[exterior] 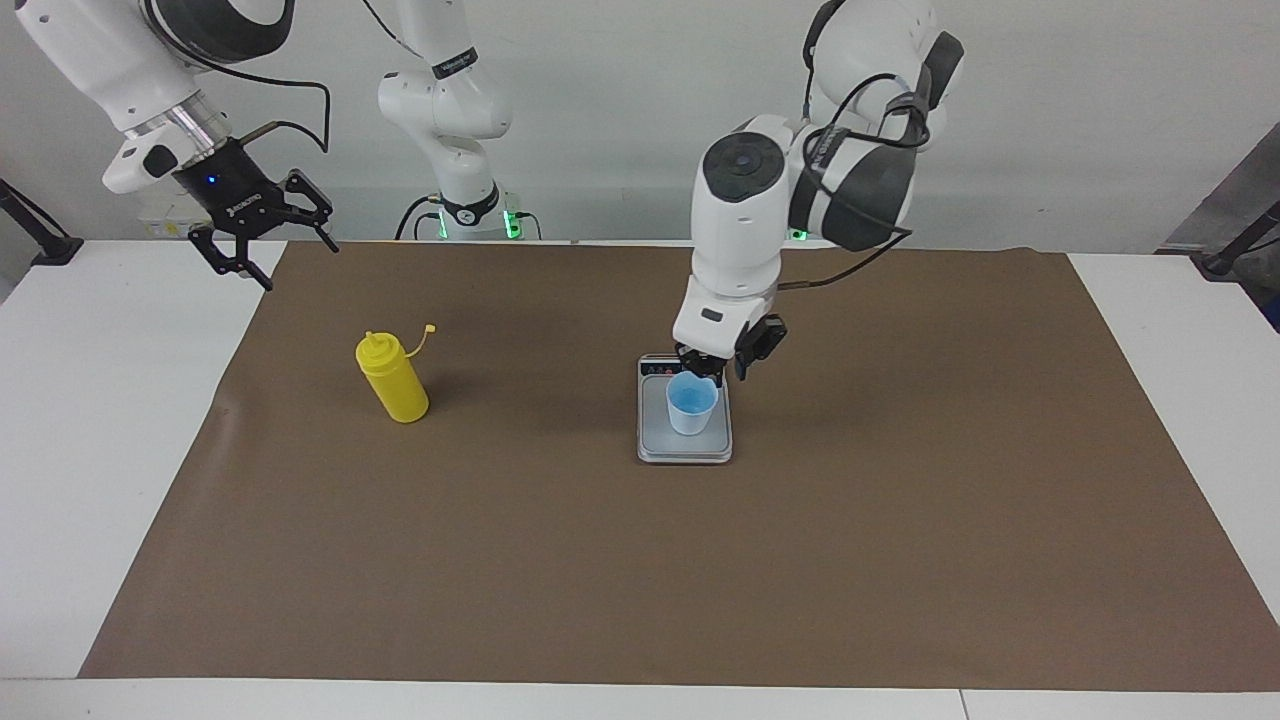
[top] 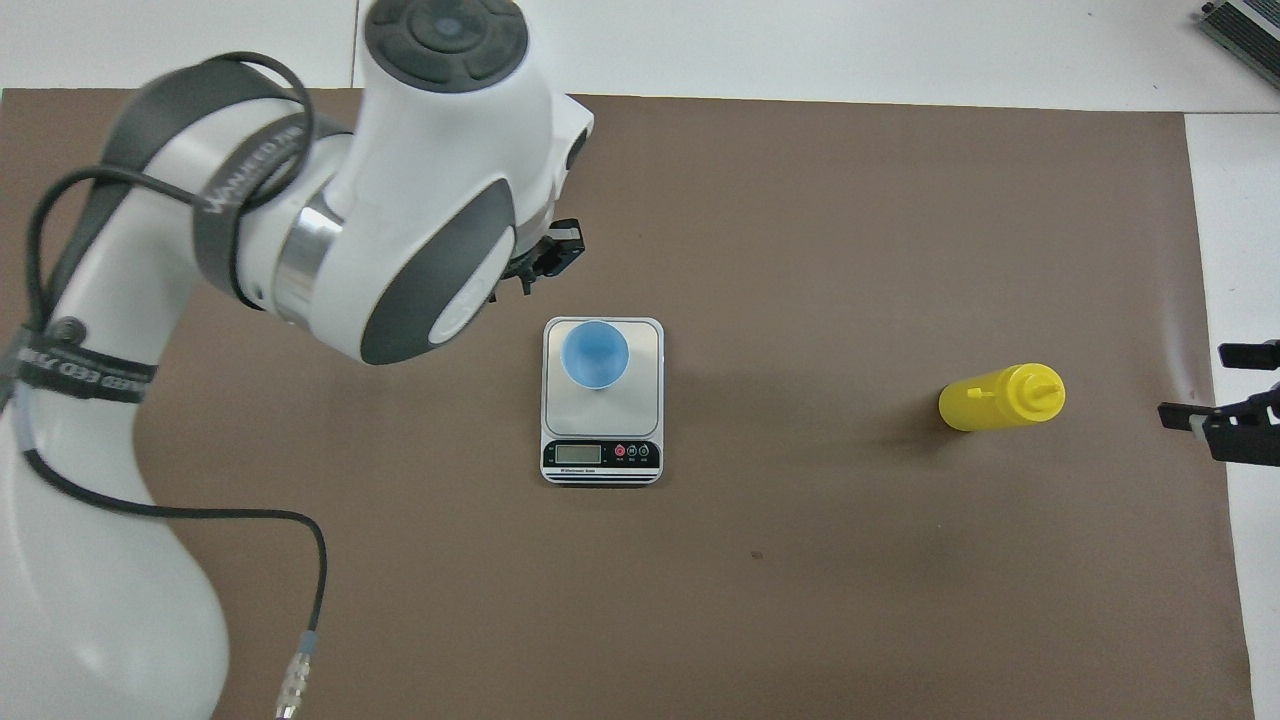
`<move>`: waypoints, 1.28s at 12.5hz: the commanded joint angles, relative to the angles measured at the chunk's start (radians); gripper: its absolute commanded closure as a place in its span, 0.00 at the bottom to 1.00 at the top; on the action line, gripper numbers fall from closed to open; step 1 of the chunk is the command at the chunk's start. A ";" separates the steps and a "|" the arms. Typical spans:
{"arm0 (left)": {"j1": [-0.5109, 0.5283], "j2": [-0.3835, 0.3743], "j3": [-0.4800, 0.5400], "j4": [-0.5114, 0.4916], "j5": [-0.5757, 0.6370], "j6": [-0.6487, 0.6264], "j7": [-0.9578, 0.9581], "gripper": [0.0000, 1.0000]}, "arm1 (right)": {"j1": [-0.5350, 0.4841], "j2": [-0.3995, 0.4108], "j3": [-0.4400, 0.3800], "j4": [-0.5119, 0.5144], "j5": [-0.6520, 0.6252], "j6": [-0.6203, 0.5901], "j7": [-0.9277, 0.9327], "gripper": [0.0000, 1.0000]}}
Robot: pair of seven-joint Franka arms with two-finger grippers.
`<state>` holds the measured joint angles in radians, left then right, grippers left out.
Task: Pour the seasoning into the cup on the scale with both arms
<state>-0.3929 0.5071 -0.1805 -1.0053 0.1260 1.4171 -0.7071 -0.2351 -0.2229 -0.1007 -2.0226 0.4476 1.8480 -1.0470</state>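
While the blue cup [exterior: 692, 404] stands upright on the scale [exterior: 685, 448] mid-table [exterior: 120, 420], the left pincer [exterior: 722, 362] hangs above it, grasping nothing; its fingers are part open. The right pincer [exterior: 262, 238], spread wide, hovers near the yellow bottle [exterior: 392, 379], which it probably grips next.

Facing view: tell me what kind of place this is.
Probably a robotics lab test bench: two white robot arms mounted at a white table under a brown mat, with only a scale, cup and yellow bottle.
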 commanded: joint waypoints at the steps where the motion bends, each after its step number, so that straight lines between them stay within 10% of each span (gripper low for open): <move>1: 0.087 -0.054 -0.020 0.011 0.007 -0.067 0.121 0.68 | -0.016 -0.019 0.004 -0.047 0.051 0.034 -0.112 0.00; 11: 0.442 -0.156 -0.013 -0.022 -0.011 -0.201 0.717 0.69 | -0.046 0.005 -0.001 -0.050 0.077 0.036 -0.327 0.00; 16: 0.485 -0.312 -0.014 -0.318 -0.019 0.037 0.749 0.70 | -0.076 0.036 -0.002 -0.065 0.166 0.014 -0.585 0.00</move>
<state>0.0781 0.3082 -0.1855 -1.1124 0.1168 1.3453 0.0333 -0.3016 -0.1912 -0.1040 -2.0687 0.5580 1.8661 -1.5522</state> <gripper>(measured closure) 0.692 0.000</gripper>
